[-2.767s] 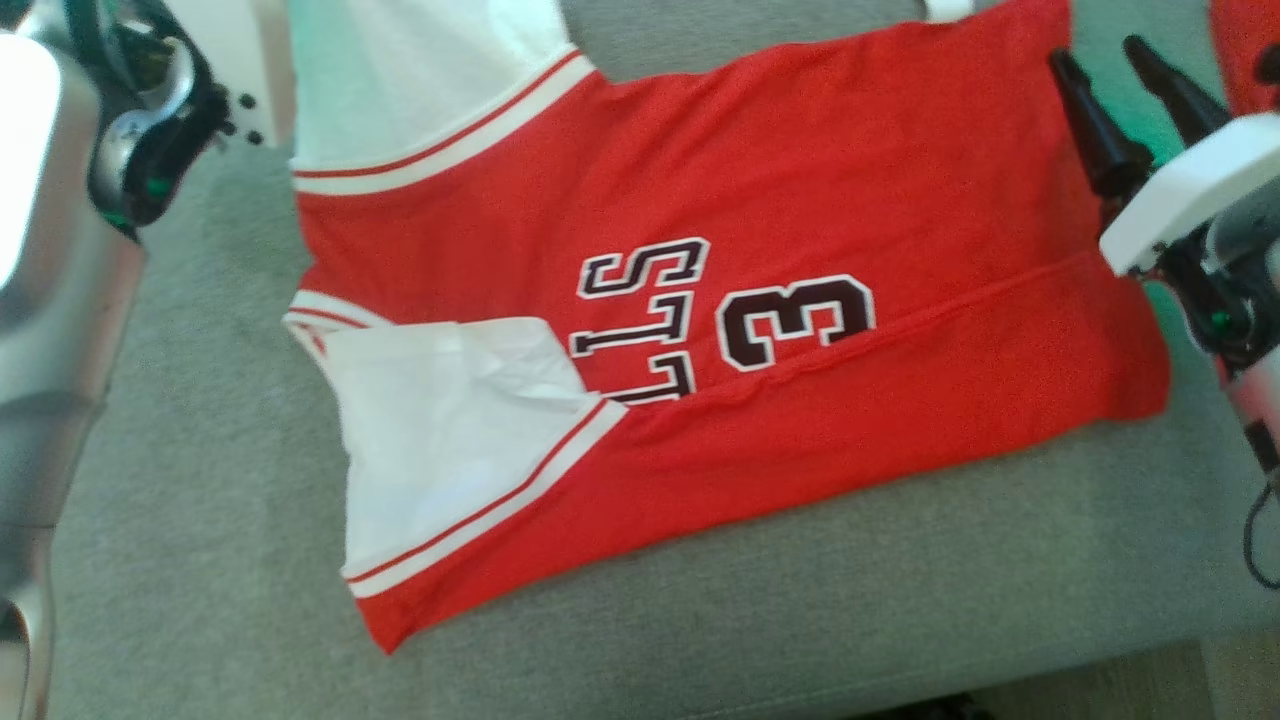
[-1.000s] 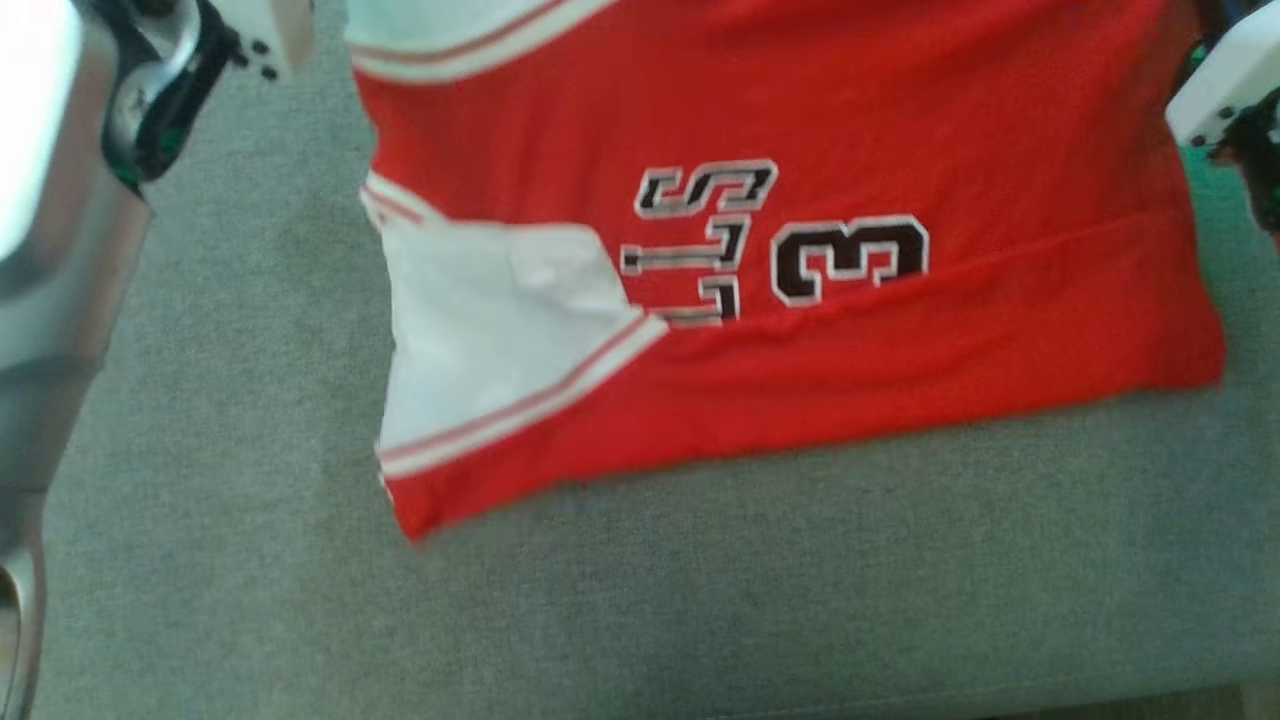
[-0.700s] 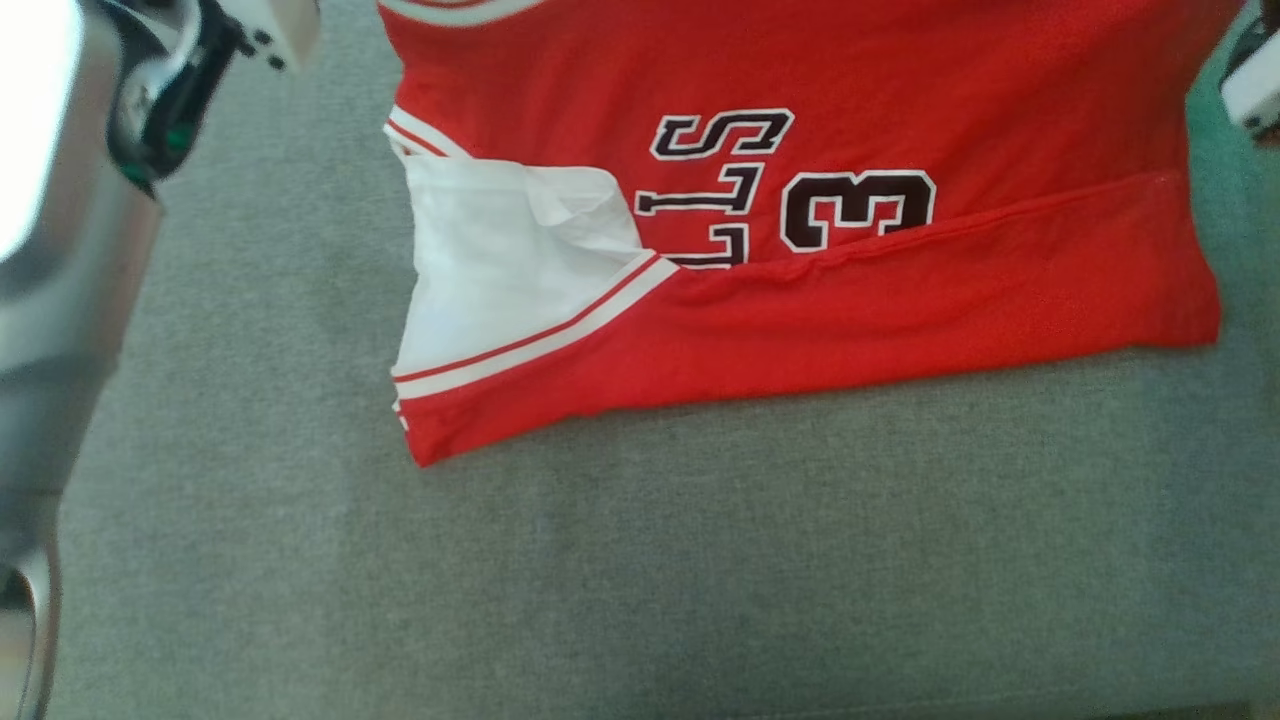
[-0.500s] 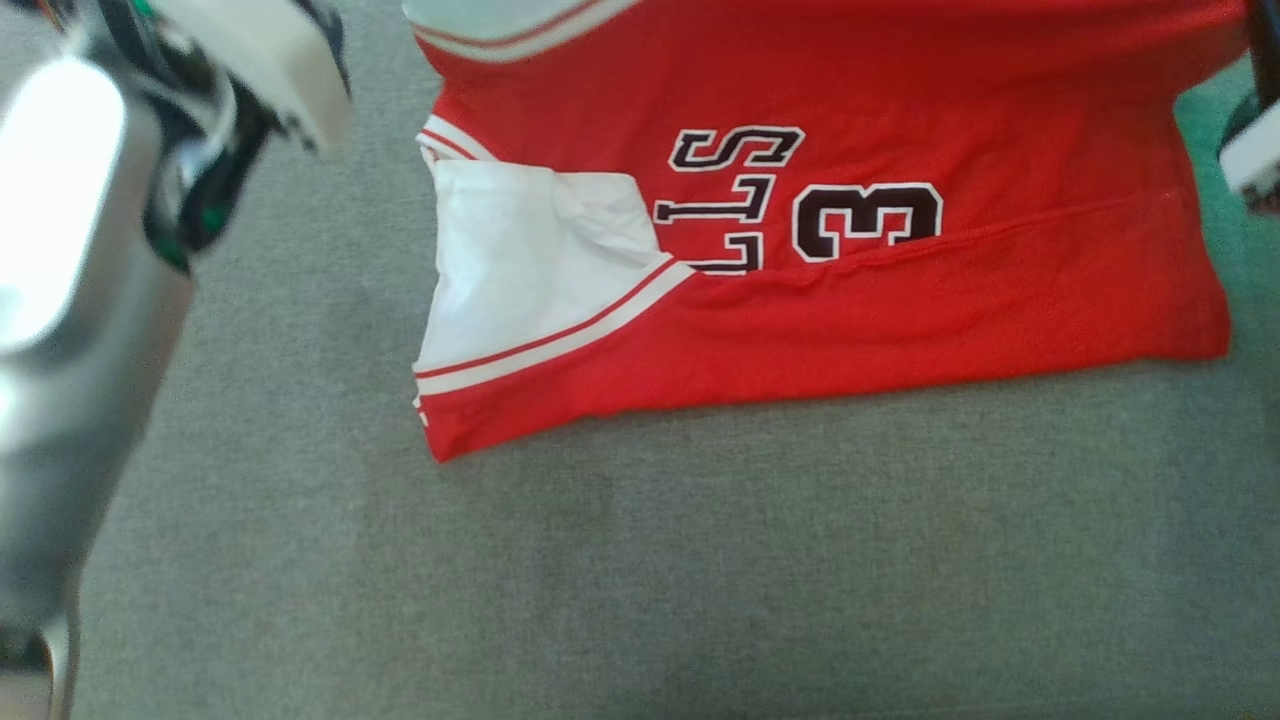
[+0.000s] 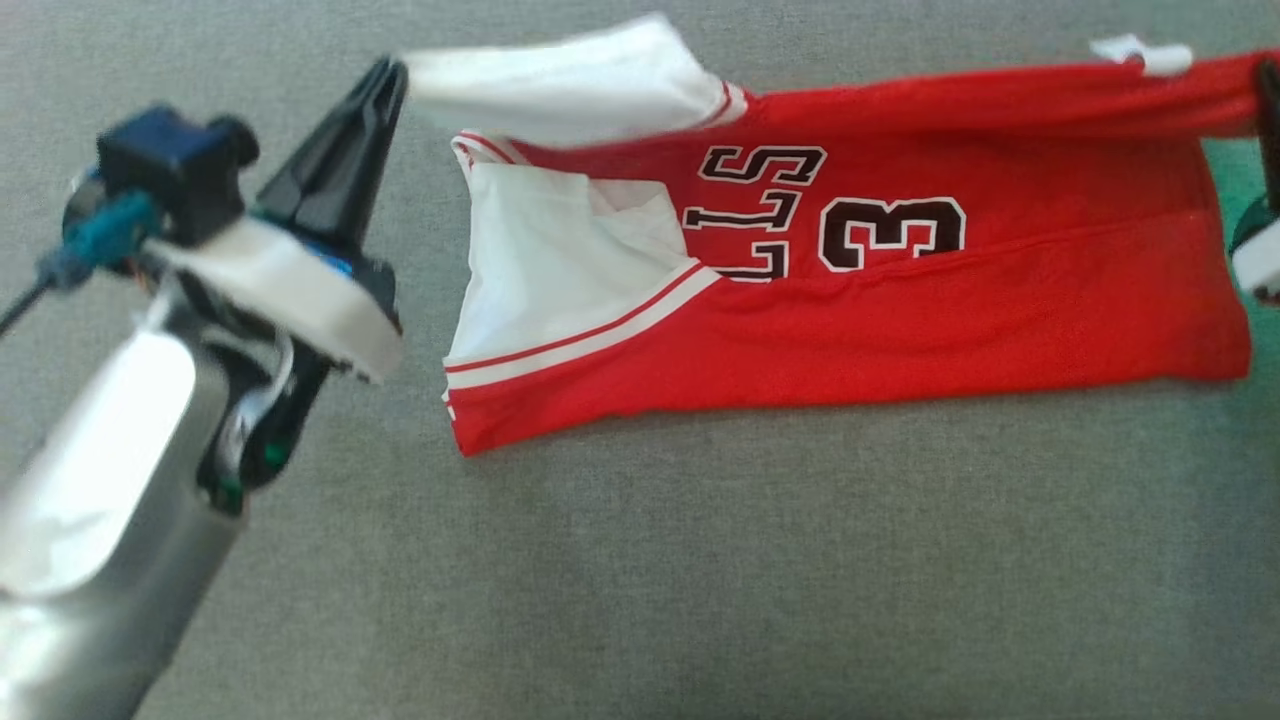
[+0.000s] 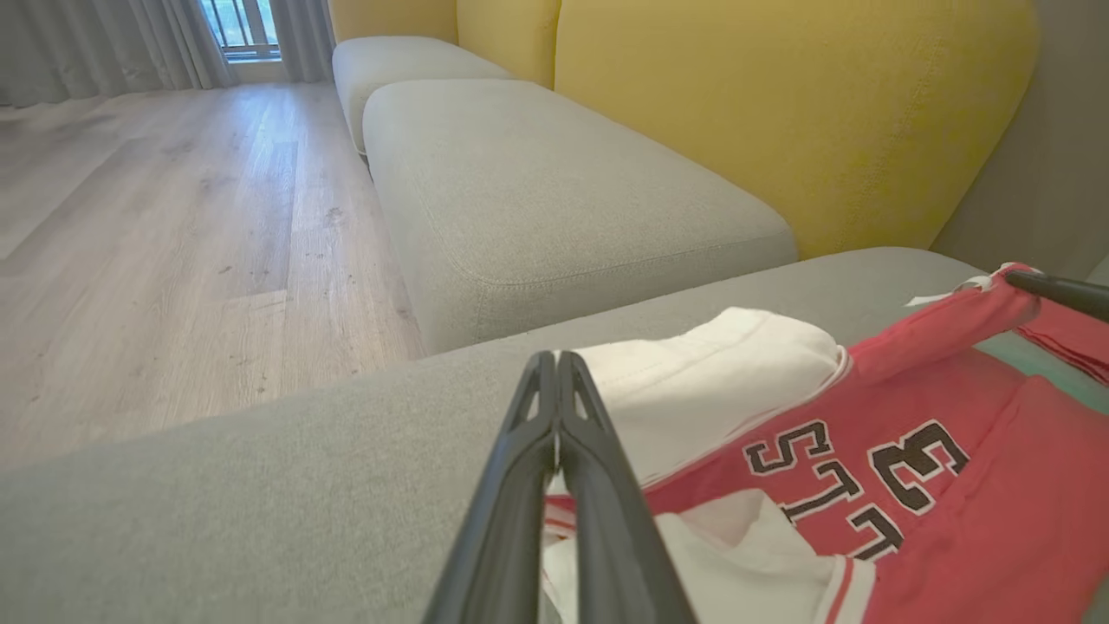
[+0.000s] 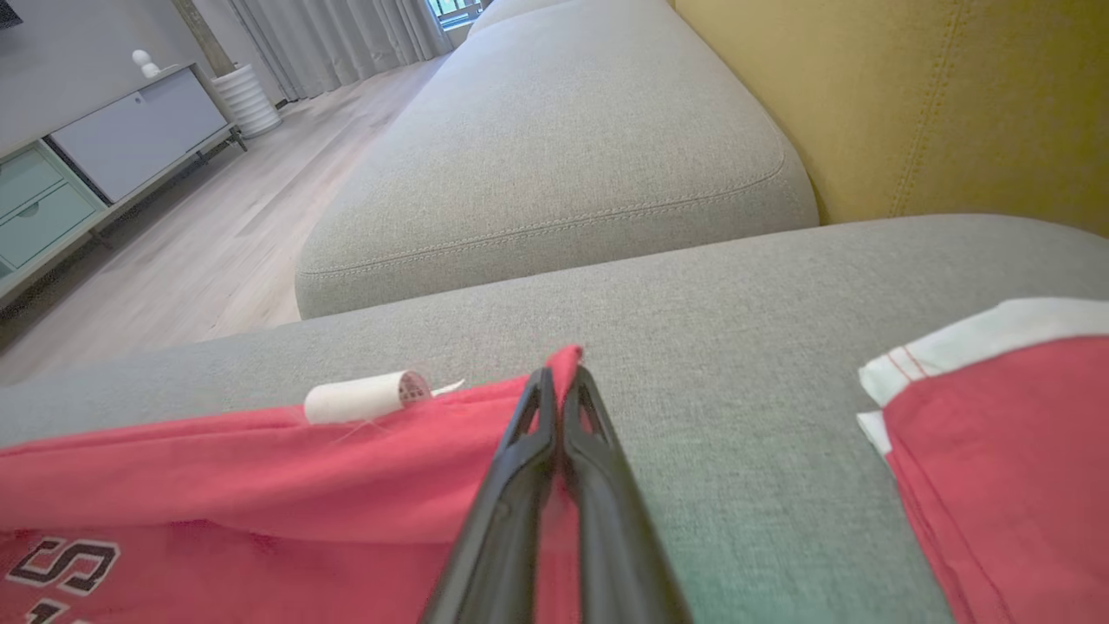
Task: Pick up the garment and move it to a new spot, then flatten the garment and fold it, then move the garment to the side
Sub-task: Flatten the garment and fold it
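Up comes the far edge of the garment! Moments ago the far white sleeve lay flat; now it hangs lifted from the left pincer, and the whole far hem is stretched in a taut red band across to the right pincer. The camera has swung too, so part of that shift is only the view.

The rest of the jersey lies on the grey sofa cushion, below and between the two pincers, number and lettering facing up, its near edge already folded over. Both pincers are clenched on cloth: the left on the sleeve's end, the right on the red hem corner, with a small white tag just beside its fingers.

My read: light, limp fabric that sags and creeps wherever it goes slack. Corner grips like these look right, since they keep the edge straight for laying it over the near half. Slip is the risk, because only a little cloth is pinched.

Another red piece lies apart, off to the right pincer's right.
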`<state>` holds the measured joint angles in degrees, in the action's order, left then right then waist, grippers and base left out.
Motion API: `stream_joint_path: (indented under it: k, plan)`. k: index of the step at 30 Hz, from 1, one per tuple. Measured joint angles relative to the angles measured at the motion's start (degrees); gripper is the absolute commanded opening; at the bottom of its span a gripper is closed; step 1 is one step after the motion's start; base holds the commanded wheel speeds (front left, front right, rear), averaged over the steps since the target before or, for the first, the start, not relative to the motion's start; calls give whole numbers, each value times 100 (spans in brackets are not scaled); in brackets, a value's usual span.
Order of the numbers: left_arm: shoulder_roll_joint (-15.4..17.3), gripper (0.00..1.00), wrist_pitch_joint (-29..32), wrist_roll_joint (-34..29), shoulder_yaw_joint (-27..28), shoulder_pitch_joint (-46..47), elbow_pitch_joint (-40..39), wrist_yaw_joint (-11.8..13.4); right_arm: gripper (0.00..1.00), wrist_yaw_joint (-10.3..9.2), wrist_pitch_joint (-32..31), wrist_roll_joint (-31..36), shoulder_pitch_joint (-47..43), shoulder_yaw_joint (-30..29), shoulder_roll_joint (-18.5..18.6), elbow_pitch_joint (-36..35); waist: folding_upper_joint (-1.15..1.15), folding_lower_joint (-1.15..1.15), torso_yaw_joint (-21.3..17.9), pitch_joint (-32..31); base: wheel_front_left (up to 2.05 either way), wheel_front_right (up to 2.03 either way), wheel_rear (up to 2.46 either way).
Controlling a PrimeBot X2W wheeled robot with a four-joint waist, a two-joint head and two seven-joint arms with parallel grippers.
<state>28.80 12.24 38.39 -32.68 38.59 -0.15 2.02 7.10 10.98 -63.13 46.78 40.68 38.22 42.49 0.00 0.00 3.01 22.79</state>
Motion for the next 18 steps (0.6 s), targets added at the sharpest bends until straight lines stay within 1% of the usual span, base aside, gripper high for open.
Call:
stream_joint_path:
  k: [2, 3, 4, 8, 18]
  plan:
    - [21, 0, -77, 49, 64, -260, -171, 119, 0, 0, 83, 0, -166, -21, 47, -109, 0, 0, 14, -25, 0, 0, 0]
    - [56, 0, -151, 54, 99, -492, -322, 226, 0, 0, 149, 0, -324, -57, 56, -198, 0, 0, 14, -59, 0, 0, 0]
    - [56, 0, -151, 54, 99, -492, -322, 226, 0, 0, 149, 0, -324, -57, 56, -198, 0, 0, 14, -59, 0, 0, 0]
    - [94, 0, -274, 83, 105, -967, -611, 409, 0, 0, 265, 8, -669, -222, 63, -344, 0, 0, 19, -148, 0, 0, 0]
    - [122, 0, -385, 222, 73, -1822, -889, 653, 0, 0, 322, 203, -1378, -611, 11, -638, 0, 0, -2, -317, 0, 0, 0]
